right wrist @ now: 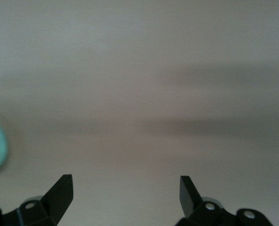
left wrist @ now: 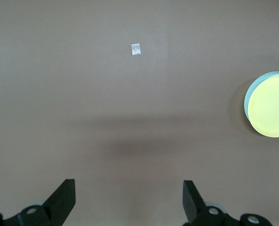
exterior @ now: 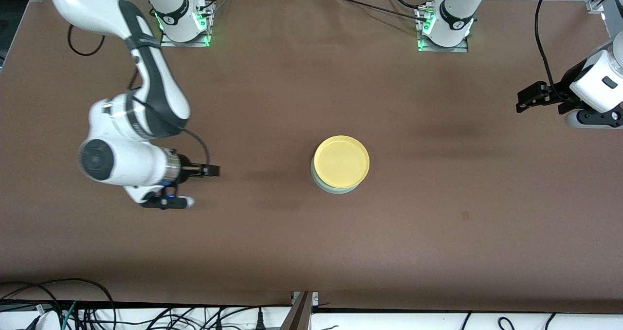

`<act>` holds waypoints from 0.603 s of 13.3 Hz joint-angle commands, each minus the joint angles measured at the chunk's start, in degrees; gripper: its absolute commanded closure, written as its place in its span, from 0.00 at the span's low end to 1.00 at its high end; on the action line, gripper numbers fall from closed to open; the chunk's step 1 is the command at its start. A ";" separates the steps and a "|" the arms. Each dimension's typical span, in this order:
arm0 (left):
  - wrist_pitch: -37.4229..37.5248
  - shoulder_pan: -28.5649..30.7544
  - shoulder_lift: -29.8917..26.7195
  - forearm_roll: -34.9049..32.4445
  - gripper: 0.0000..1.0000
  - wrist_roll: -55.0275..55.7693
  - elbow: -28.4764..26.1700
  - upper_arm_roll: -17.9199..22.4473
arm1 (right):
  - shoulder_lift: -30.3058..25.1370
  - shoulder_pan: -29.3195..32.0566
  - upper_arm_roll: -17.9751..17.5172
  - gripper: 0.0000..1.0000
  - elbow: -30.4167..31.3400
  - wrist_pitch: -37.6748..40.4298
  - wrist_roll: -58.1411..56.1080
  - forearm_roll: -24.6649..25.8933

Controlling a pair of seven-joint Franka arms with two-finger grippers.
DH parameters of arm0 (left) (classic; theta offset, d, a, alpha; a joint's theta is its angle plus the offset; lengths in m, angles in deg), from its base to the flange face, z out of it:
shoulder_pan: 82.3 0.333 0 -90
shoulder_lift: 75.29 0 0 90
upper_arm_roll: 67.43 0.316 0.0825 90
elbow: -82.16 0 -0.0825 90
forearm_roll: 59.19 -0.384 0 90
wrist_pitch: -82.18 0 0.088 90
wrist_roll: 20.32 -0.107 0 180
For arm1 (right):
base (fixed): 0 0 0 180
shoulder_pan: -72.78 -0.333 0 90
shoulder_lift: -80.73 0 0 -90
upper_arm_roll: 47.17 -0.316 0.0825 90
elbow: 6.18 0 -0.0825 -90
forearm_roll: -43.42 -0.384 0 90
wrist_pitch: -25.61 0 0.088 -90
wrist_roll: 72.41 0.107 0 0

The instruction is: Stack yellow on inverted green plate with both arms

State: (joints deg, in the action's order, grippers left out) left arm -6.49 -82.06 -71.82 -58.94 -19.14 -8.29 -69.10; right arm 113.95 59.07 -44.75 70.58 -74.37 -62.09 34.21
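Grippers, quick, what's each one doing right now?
Left gripper: open, empty, over bare table.
Right gripper: open, empty, apart from the yellow plate.

We've got bare counter all round the yellow on green plate stack; only obstacle mid-counter. Both hands sit well apart from it, nothing between.

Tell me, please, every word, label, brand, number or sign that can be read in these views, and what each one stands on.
No text can be read in any view.
Small pale tag on the brown table: too small to tell if it bears any print.
Yellow plate on the green plate: plain, no markings.
Left gripper and right gripper: plain black, no visible lettering.
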 commanded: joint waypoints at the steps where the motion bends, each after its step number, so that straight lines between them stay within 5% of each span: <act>1: 0.16 0.30 0.74 0.63 0.00 -0.48 1.60 -0.17 | -5.17 -0.44 4.32 0.00 0.67 6.18 -3.72 2.52; 4: -0.98 0.30 0.74 0.55 0.00 -0.48 1.51 -0.17 | -11.22 0.26 5.57 0.00 1.28 9.98 -5.75 8.91; 8: -0.98 0.30 0.74 0.81 0.00 -0.39 1.51 -0.08 | -22.74 2.20 5.04 0.00 8.30 14.63 -5.66 9.91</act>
State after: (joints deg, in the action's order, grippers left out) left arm -7.67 -82.06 -71.74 -58.94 -19.14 -8.24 -69.09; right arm 98.01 60.71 -38.87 72.44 -60.66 -66.96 42.60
